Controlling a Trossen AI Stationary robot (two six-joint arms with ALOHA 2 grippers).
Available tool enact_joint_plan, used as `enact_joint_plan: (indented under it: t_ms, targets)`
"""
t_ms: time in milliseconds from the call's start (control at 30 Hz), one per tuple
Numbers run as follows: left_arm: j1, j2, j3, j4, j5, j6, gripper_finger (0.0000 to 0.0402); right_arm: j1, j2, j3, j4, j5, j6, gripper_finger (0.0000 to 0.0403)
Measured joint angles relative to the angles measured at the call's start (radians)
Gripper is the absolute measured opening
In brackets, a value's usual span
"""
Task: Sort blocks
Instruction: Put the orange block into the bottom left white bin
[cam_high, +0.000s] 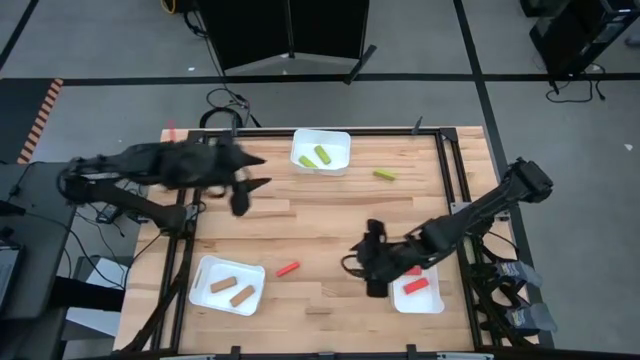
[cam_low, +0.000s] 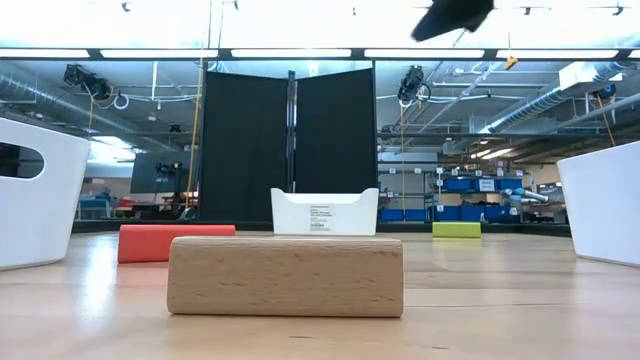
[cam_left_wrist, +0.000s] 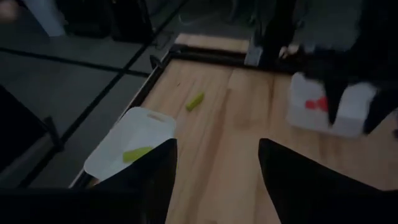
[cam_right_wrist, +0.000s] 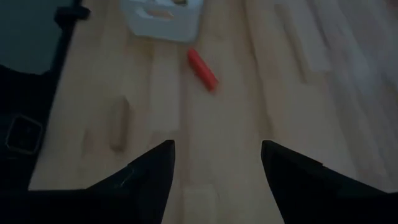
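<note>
Loose on the table lie a red block (cam_high: 288, 268) (cam_right_wrist: 203, 68), a yellow-green block (cam_high: 384, 174) (cam_left_wrist: 194, 101) and a tan wood block (cam_low: 285, 275) (cam_right_wrist: 118, 124) near the near edge. The far tray (cam_high: 335, 140) holds yellow-green blocks, the near-left tray (cam_high: 205, 275) holds two tan blocks, and the near-right tray (cam_high: 432, 300) holds two red blocks. My left gripper (cam_high: 262, 172) (cam_left_wrist: 217, 146) is open above the table's far left part. My right gripper (cam_high: 358, 262) (cam_right_wrist: 217, 146) is open, right of the red block and pointing toward it.
Bare wood lies between the three white trays. A black metal frame runs along the table's left, right and far edges. In the low view the tan block stands close in front, the red block (cam_low: 175, 242) behind it to the left.
</note>
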Motion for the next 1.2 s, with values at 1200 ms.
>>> enact_joint_plan:
  t_ms: [1200]
  targets:
    - [-0.336,-0.208,-0.272,0.020,-0.258,-0.322,0.0227,-0.247,0.742,0.395,0.458,-0.289,-0.448,0.0252]
